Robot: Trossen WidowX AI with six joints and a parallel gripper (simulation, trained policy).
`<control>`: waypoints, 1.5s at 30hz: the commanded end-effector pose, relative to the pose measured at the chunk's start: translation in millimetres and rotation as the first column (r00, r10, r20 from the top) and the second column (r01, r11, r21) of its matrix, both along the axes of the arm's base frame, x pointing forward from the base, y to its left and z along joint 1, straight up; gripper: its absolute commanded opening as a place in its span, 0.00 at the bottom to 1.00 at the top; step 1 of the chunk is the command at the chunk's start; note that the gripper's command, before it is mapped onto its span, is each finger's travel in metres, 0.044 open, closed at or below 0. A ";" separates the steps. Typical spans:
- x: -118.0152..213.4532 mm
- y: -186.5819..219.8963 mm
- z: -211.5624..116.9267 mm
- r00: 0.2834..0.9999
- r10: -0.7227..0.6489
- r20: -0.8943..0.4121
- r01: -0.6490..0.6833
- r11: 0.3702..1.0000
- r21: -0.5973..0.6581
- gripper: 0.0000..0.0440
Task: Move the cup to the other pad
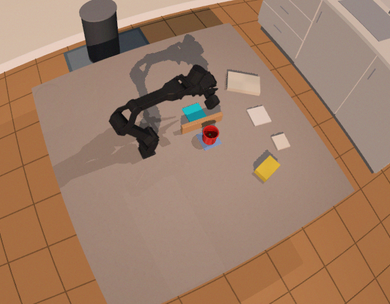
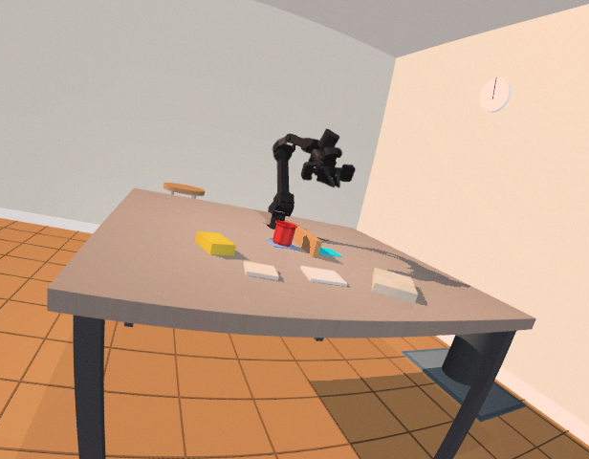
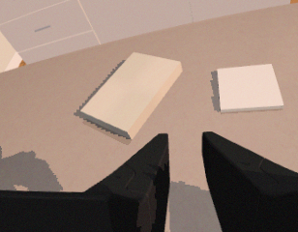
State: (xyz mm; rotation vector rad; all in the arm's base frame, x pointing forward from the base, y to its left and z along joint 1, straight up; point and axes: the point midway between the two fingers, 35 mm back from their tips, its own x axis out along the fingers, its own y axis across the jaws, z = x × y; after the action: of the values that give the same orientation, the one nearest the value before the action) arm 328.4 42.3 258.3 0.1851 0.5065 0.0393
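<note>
The red cup [image 1: 209, 140] [image 2: 284, 233] stands upright on the blue pad [image 1: 206, 147] [image 2: 272, 242]. Small dark and green marbles [image 1: 209, 134] show inside it. The cyan pad [image 1: 192, 108] [image 2: 330, 252] lies bare on the other side of an upright orange-brown barrier [image 1: 201, 123] [image 2: 316, 247]. My gripper [image 1: 216, 89] [image 2: 336, 185] [image 3: 185, 142] is high above the table, away from the cup and on the cyan pad's side of the barrier. Its fingers are nearly together with a narrow gap, and nothing is between them.
A thick cream block [image 1: 243, 82] [image 2: 393, 285] [image 3: 132, 92], a flat white tile [image 1: 259, 115] [image 2: 323, 275] [image 3: 250, 88] and a small cream tile [image 1: 280, 141] [image 2: 261, 270] lie beyond the pads. A yellow block [image 1: 268, 166] [image 2: 213, 243] lies farther along.
</note>
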 end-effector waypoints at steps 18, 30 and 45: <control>-3.3 10.3 -26.4 0.948 -0.013 -0.317 0.010 1.000 -0.011 0.21; -9.2 7.2 -42.9 0.873 -0.025 -0.486 -0.006 0.998 -0.062 0.24; -18.7 -6.7 -61.5 0.745 -0.041 -0.665 -0.062 0.990 -0.130 0.26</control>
State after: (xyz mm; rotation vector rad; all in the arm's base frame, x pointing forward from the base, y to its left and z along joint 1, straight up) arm 311.3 39.3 200.4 0.0662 1.1961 -0.0532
